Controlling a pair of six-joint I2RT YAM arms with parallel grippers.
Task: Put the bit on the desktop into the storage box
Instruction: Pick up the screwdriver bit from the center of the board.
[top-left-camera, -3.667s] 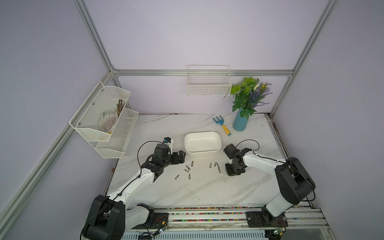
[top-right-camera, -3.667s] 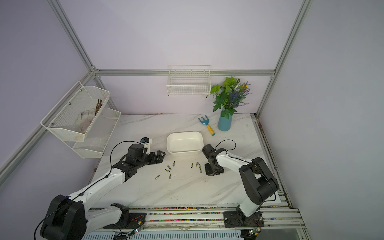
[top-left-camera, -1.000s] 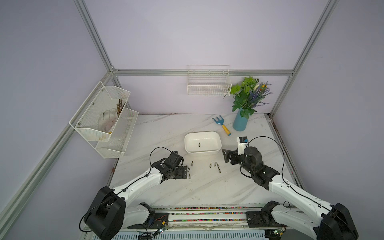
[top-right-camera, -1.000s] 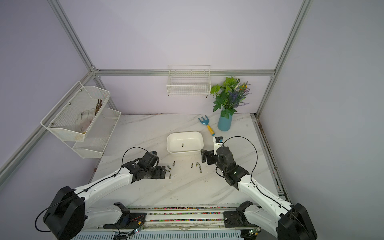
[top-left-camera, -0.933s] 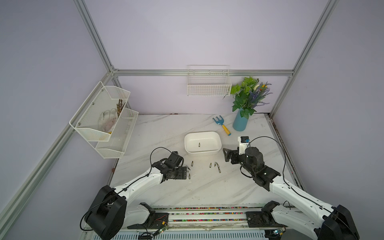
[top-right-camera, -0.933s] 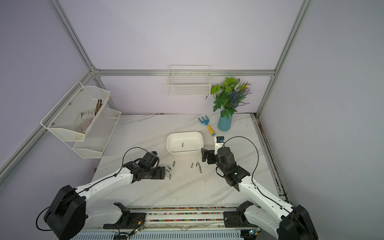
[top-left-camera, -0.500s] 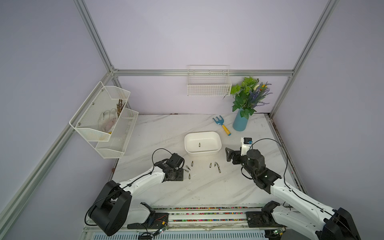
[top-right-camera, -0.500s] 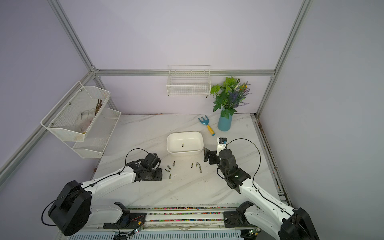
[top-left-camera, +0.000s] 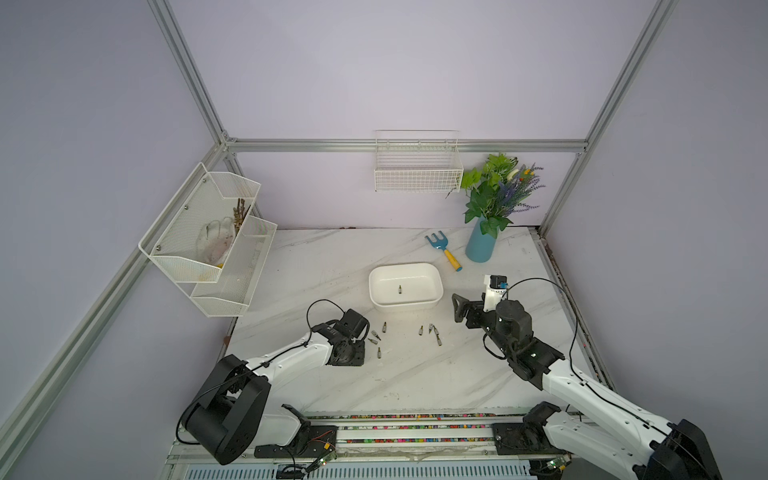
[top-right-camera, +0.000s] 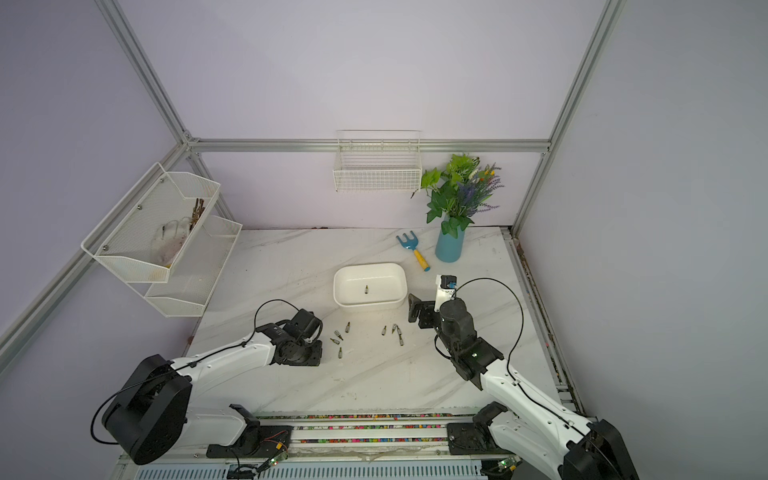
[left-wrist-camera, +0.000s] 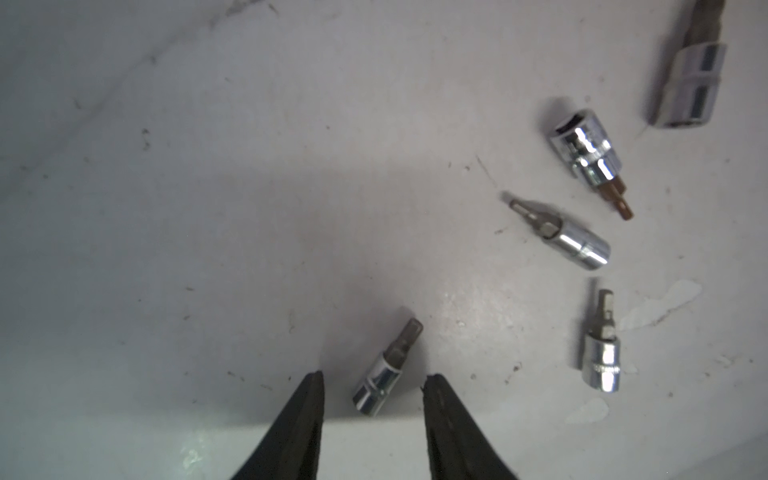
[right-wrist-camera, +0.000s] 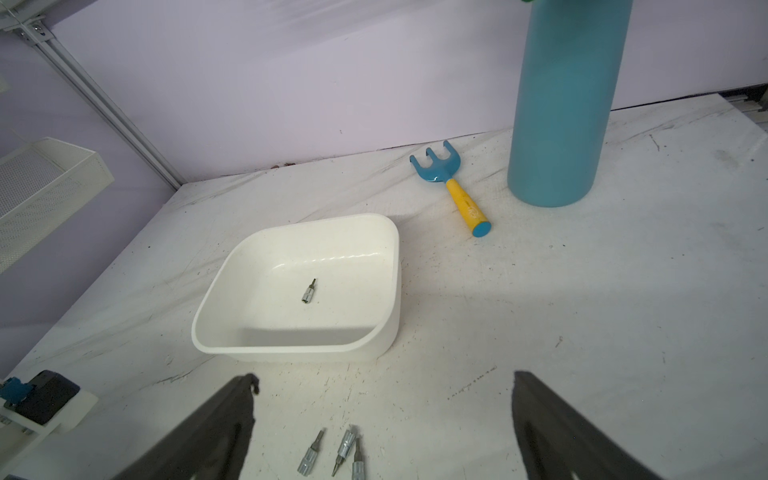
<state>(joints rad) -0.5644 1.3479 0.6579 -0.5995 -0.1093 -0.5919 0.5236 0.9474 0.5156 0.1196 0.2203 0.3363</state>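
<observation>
We find the white box (right-wrist-camera: 299, 352) mid-frame, one bit (right-wrist-camera: 308, 291) on its floor (three more bits (right-wrist-camera: 345, 444) show between the spread fingers (right-wrist-camera: 208, 432) of the right gripper (right-wrist-camera: 384, 376)); a rake (right-wrist-camera: 457, 197) lies beside the blue vase (right-wrist-camera: 561, 104).

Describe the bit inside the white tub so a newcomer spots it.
Find the white storage box in the middle of the marble table. One small chrome bit lies on its floor. It alone is inside; the other bits lie on the marble.
</observation>
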